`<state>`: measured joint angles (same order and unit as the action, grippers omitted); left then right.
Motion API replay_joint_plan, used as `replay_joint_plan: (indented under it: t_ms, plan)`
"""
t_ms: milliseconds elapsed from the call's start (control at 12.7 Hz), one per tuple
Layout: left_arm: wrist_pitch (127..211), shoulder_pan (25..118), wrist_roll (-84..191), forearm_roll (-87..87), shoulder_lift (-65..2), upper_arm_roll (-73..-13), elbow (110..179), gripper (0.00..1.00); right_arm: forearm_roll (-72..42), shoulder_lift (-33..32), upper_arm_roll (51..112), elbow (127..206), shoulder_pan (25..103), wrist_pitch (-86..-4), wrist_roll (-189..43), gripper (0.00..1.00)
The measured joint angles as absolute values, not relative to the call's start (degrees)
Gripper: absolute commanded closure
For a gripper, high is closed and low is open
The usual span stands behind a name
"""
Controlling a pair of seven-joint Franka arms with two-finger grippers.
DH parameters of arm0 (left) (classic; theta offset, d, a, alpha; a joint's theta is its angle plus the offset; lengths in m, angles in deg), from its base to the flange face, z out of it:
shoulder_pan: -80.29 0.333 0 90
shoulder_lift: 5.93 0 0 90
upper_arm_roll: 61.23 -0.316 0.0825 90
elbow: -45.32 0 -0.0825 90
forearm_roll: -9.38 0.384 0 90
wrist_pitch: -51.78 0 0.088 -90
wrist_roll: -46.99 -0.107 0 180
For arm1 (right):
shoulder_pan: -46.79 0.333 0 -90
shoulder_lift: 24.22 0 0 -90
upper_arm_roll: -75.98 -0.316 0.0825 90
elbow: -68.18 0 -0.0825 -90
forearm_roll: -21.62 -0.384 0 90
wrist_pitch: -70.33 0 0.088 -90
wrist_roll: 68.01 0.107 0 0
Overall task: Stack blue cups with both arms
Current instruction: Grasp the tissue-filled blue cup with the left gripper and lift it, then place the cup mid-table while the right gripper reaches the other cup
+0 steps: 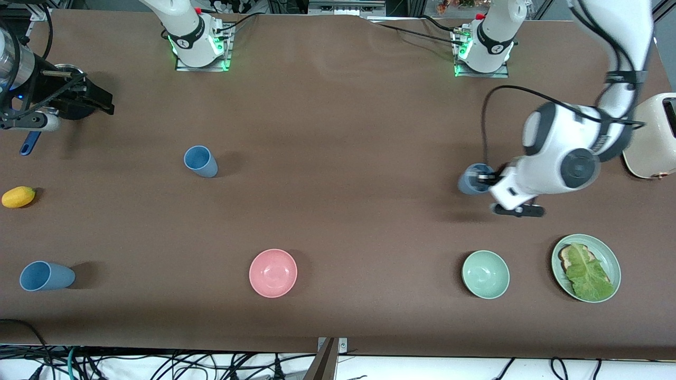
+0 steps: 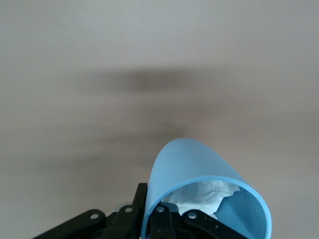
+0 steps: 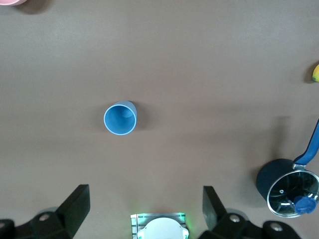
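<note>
Three blue cups show. One blue cup [image 1: 200, 161] stands upright, toward the right arm's end. A second blue cup [image 1: 45, 276] lies on its side near the table's front edge at that end. My left gripper [image 1: 487, 180] is shut on the rim wall of the third blue cup [image 1: 471, 179], over bare table. In the left wrist view one finger is outside and one inside this cup [image 2: 199, 174], which has crumpled white paper in it. My right gripper [image 1: 103, 101] hangs open over the right arm's end. Its wrist view looks down on the upright cup [image 3: 120, 118] between the spread fingers [image 3: 75, 204].
A pink bowl [image 1: 273, 273], a mint-green bowl [image 1: 485, 274] and a green plate [image 1: 611, 258] with toast and lettuce sit along the front. A yellow fruit [image 1: 18, 197] and a lidded pot with a blue handle [image 3: 286, 186] are at the right arm's end, a cream toaster [image 1: 655, 137] at the left arm's.
</note>
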<state>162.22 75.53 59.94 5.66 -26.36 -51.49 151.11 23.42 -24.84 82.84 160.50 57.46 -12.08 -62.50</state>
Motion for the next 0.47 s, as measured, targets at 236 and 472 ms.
replay_joint_plan:
  t_ms: [236,472]
  plan:
    - [163.2,65.5,73.4,0.8,-27.3,-51.2,149.7,1.0,23.4,-24.8,82.8,160.5,57.5,-12.3,-62.5,0.0]
    - [165.6,58.5,85.3,-0.3,-31.3,-51.3,145.6,1.0,23.4,-24.8,82.8,160.5,57.5,-12.3,-62.5,0.0]
